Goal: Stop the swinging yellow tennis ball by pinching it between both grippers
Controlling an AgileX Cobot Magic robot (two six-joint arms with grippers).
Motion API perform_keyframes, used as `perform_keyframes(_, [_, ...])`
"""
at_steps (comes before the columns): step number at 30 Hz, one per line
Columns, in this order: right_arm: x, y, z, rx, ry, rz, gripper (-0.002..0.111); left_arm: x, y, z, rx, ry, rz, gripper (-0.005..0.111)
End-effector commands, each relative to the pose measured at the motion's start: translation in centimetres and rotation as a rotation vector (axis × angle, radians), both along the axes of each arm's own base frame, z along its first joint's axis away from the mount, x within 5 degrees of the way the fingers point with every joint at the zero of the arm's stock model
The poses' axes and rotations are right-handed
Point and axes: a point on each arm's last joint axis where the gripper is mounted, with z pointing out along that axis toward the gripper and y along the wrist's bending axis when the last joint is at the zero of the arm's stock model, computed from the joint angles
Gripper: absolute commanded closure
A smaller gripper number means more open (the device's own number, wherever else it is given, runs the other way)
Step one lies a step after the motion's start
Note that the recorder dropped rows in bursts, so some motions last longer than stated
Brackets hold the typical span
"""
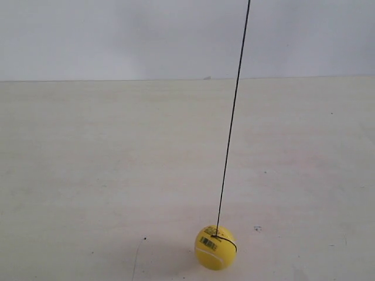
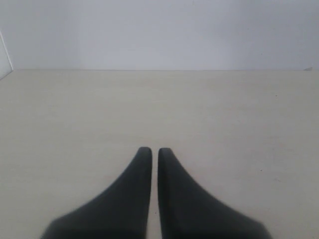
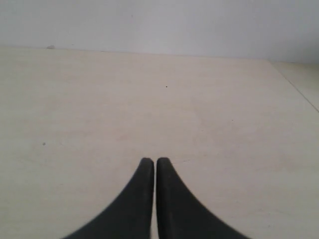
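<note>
The yellow tennis ball [image 1: 215,247] hangs low over the pale table near the exterior view's bottom edge, its barcode sticker facing the camera. A thin black string [image 1: 232,117] runs from it up and slightly rightward out of the top of the view. Neither arm shows in the exterior view. My left gripper [image 2: 155,151] is shut, its black wedge jaws nearly touching, nothing between them. My right gripper [image 3: 154,161] is likewise shut and holds nothing. The ball shows in neither wrist view.
The pale wooden table [image 1: 88,175] stretches back to a white wall [image 1: 117,35]. A table edge [image 3: 296,84] shows in the right wrist view, and a white wall corner [image 2: 5,55] in the left wrist view.
</note>
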Motion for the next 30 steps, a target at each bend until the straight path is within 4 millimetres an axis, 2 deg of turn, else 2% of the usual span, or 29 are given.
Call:
perform_keyframes(1, [-0.03,-0.04,0.08,0.0,-0.009,-0.008,0.108,-0.01,0.01,-0.12,0.004,0.001,0.001,0.102])
perform_keyframes(30, [-0.04,-0.04,0.06,0.011,-0.007,-0.01,0.108,-0.01,0.01,-0.12,0.004,0.001,0.001,0.102])
